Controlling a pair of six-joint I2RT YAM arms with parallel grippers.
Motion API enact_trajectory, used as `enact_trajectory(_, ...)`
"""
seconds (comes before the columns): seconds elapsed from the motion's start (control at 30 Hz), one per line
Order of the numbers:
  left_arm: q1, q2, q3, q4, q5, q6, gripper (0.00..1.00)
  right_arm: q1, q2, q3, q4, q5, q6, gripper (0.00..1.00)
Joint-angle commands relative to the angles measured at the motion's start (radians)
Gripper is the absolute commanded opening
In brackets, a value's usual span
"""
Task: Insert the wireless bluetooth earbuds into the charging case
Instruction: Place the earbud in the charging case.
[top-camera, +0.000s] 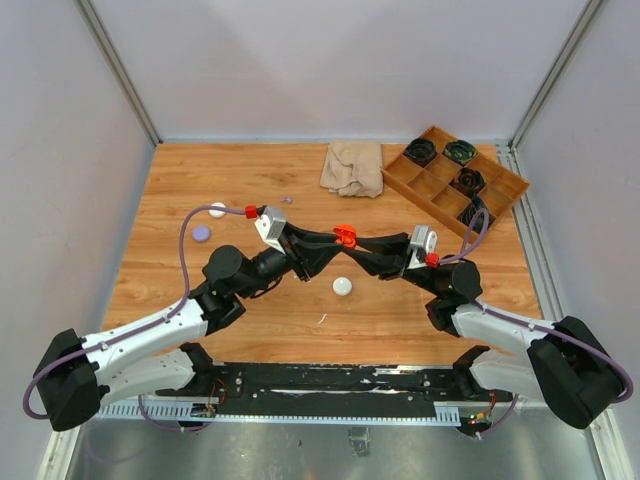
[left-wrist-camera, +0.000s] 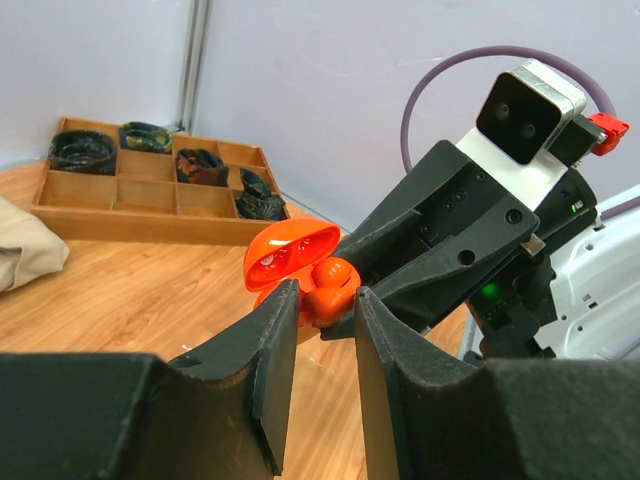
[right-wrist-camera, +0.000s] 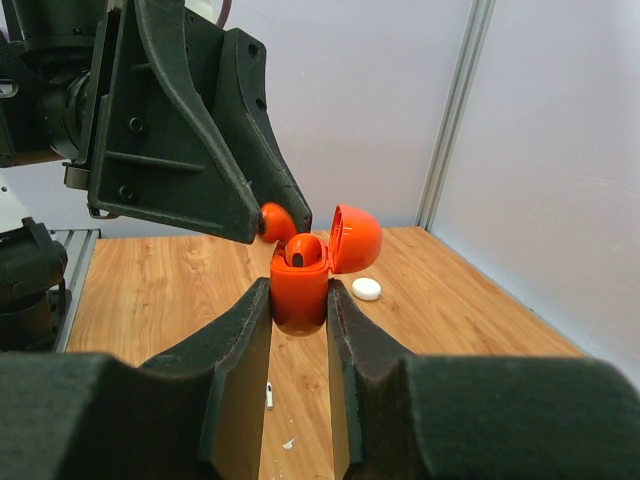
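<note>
The charging case (right-wrist-camera: 300, 290) is orange, with its lid (right-wrist-camera: 355, 238) hinged open. My right gripper (right-wrist-camera: 300, 300) is shut on its body and holds it upright above the table. One orange earbud (right-wrist-camera: 303, 250) sits in the case. My left gripper (left-wrist-camera: 325, 300) is shut on a second orange earbud (left-wrist-camera: 328, 290), held at the case's open top, also seen in the right wrist view (right-wrist-camera: 275, 222). In the top view both grippers meet at the case (top-camera: 345, 236) mid-table. A tiny white stemmed piece (right-wrist-camera: 268, 394) lies on the table below.
A white round puck (top-camera: 343, 286) lies just in front of the grippers. Another white puck (top-camera: 217, 210) and a pale purple one (top-camera: 201, 233) lie at the left. A beige cloth (top-camera: 352, 166) and a wooden compartment tray (top-camera: 430, 186) with black items are at the back right.
</note>
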Motion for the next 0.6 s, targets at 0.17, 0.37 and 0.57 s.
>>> enact_trajectory(0.17,-0.011,-0.012,0.001,-0.023,0.000,0.021,0.43,0.025,-0.013,0.007,0.072,0.002,-0.019,0.01)
enact_trajectory(0.37,-0.011,-0.062,0.016,-0.079,-0.051,0.015,0.59,0.025,-0.009,0.006,0.071,0.008,-0.023,0.01)
enact_trajectory(0.57,-0.011,-0.075,0.034,-0.138,-0.088,0.019,0.69,0.024,-0.007,0.006,0.071,0.010,-0.023,0.01)
